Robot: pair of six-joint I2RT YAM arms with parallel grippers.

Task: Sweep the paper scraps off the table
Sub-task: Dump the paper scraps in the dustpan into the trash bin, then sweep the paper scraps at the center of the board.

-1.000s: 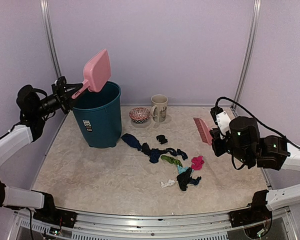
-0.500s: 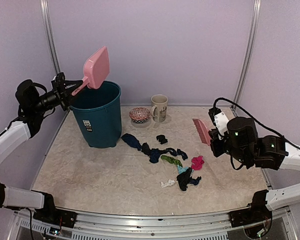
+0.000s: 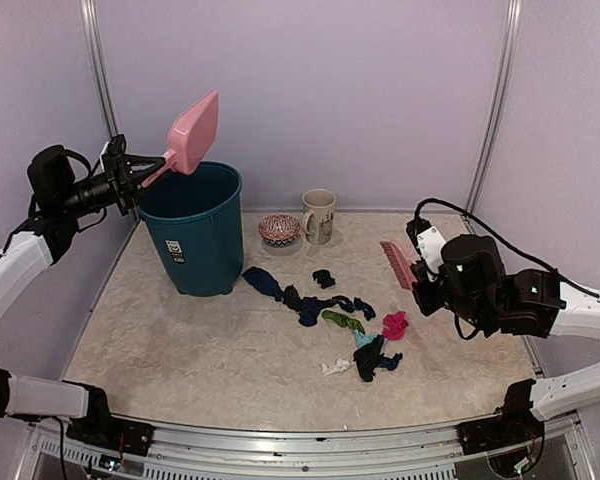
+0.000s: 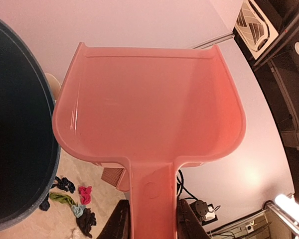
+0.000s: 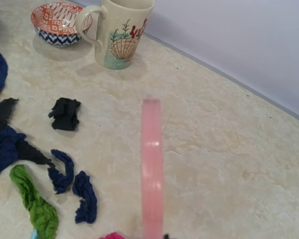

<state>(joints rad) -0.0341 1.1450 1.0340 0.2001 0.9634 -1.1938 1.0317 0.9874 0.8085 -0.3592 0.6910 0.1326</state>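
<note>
Several paper scraps lie mid-table: navy (image 3: 263,282), black (image 3: 323,278), green (image 3: 342,321), magenta (image 3: 395,324) and a black clump (image 3: 370,360). My left gripper (image 3: 138,180) is shut on the handle of a pink dustpan (image 3: 195,132), held tilted in the air over the teal bin (image 3: 195,235). In the left wrist view the pan (image 4: 149,109) looks empty, and its handle sits between my fingers (image 4: 117,224). My right gripper (image 3: 425,275) is shut on a pink brush (image 3: 395,258), just right of the scraps and above the table (image 3: 180,340). The right wrist view shows the brush (image 5: 152,169) beside navy scraps (image 5: 84,196).
A shell-print mug (image 3: 319,215) and a patterned bowl (image 3: 279,229) stand at the back, behind the scraps. The bin stands at the back left. A small white scrap (image 3: 334,367) lies near the black clump. Walls close in the table on three sides.
My right arm has barely moved the brush. My left arm has lifted the dustpan slightly higher over the bin. The scraps have not moved.
</note>
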